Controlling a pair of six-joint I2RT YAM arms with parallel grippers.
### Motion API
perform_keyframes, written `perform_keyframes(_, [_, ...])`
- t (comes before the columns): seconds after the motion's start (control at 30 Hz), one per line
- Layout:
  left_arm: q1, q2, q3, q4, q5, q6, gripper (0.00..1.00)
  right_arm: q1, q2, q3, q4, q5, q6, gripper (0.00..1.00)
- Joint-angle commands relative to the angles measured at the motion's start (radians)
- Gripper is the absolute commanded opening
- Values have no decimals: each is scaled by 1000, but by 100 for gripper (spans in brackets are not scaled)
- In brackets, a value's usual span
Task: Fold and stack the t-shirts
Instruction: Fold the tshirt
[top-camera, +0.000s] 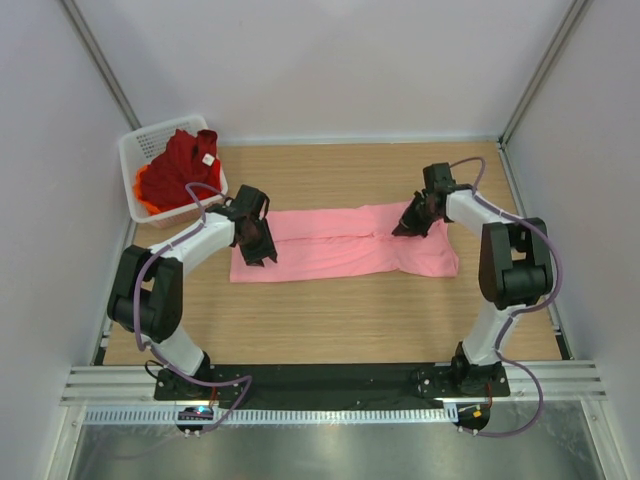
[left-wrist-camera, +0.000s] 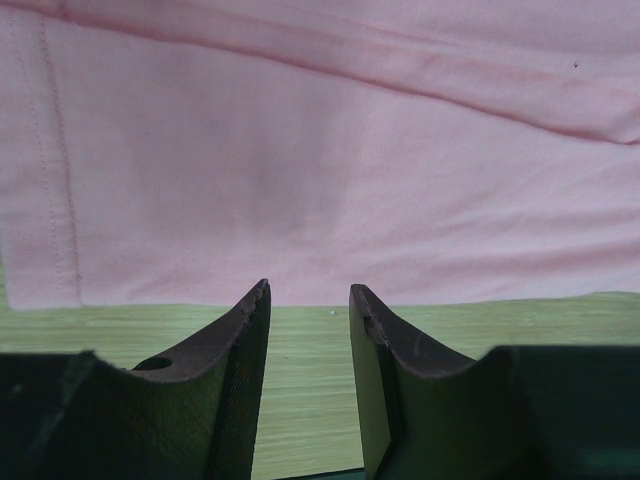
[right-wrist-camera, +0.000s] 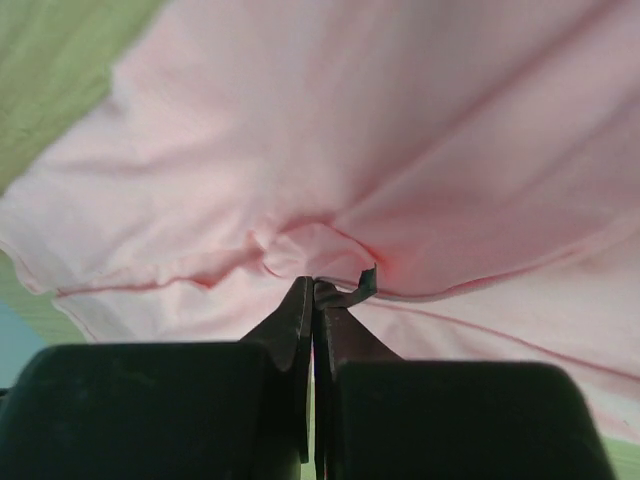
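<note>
The bare wooden tabletop (top-camera: 330, 320) lies nearest me. Across its middle is the light pink cloth t-shirt (top-camera: 340, 245), flat and long from left to right, with a lengthwise fold line showing.

My left jaws stand partly apart and hold nothing. In the left wrist view their tips are over the pink cloth, just inside the shirt's edge, with the stitched hem off to one side.

My right jaws are closed on a small pucker of pink cloth toward the shirt's right end, and creases run out from the pinch.

I judge this to be the grasp before a fold, with only one side gripped. To do it well, my left jaws should slide in low, so that one tip goes under every layer at the edge, and close only then. The right-hand pinch looks shallow. I would lift it gently, and both ends together, or one layer may slip out and the fold will skew.

Farther back on the left is the white plastic mesh basket (top-camera: 127, 170). It holds the dark red t-shirt (top-camera: 180, 170) with its small white tag (top-camera: 208, 158), and the orange t-shirt (top-camera: 146, 205) shows beneath it. Both are not yet folded.
</note>
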Motion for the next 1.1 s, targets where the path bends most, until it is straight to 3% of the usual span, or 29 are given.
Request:
perform_keyframes(0.0, [1, -14, 22, 3, 4, 25, 39, 26, 70, 137, 12, 25, 0, 1])
perform_keyframes(0.13, [1, -5, 18, 6, 7, 28, 39, 63, 201, 317, -6, 18, -3, 2])
perform_keyframes(0.23, [-1, 0, 13, 11, 10, 28, 39, 86, 286, 482, -78, 14, -8, 20])
perform_keyframes(0.27, [-1, 1, 13, 12, 10, 28, 39, 85, 294, 544, -100, 24, -31, 35])
perform_keyframes(0.4, [-1, -3, 17, 14, 5, 31, 39, 73, 256, 623, -245, 126, -140, 53])
perform_keyframes(0.63, [-1, -11, 37, -4, -8, 50, 40, -22, 6, 378, -335, 229, -194, 55])
perform_keyframes(0.87, [1, 12, 88, -52, -13, 93, 40, -76, -197, 69, -402, 347, -146, 44])
perform_keyframes(1.07, [1, 27, 97, -63, -10, 108, 41, -93, -287, -176, -289, 398, -24, 35])
